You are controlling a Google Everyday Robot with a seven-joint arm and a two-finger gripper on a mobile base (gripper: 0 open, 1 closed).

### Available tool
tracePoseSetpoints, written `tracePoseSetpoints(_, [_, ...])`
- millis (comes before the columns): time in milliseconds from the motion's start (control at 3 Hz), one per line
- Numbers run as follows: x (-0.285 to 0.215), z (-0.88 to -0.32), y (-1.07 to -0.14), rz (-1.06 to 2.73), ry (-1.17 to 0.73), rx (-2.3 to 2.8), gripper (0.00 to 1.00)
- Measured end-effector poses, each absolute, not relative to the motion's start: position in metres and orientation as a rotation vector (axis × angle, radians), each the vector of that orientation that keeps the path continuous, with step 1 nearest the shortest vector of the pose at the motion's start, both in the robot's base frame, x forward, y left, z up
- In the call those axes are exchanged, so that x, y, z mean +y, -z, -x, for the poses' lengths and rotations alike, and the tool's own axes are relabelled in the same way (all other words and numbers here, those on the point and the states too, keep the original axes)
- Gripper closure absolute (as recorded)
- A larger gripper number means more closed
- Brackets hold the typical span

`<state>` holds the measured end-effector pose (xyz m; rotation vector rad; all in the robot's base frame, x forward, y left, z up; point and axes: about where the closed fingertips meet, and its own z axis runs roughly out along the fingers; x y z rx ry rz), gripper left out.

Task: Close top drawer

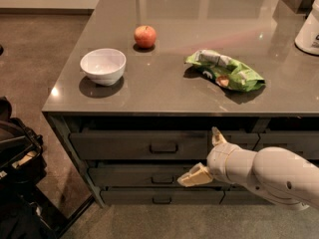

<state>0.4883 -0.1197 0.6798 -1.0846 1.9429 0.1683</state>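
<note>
The top drawer is a wide dark grey front just under the counter top, with a small loop handle at its middle. A dark gap shows above its front. My gripper is in front of the drawer fronts, to the right of the handle. It is open: one fingertip points up at the top drawer's front, the other points left over the drawer below. I cannot tell if a finger touches the front.
On the grey counter stand a white bowl, a red apple, a green snack bag and a white container at the far right. Two lower drawers sit underneath. Dark equipment stands on the floor at left.
</note>
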Motion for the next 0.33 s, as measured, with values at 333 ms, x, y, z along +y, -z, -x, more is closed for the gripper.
tracePoseSetpoints(333, [-0.1197,-0.4883,-0.6798,1.085,-0.168,1.943,0.0])
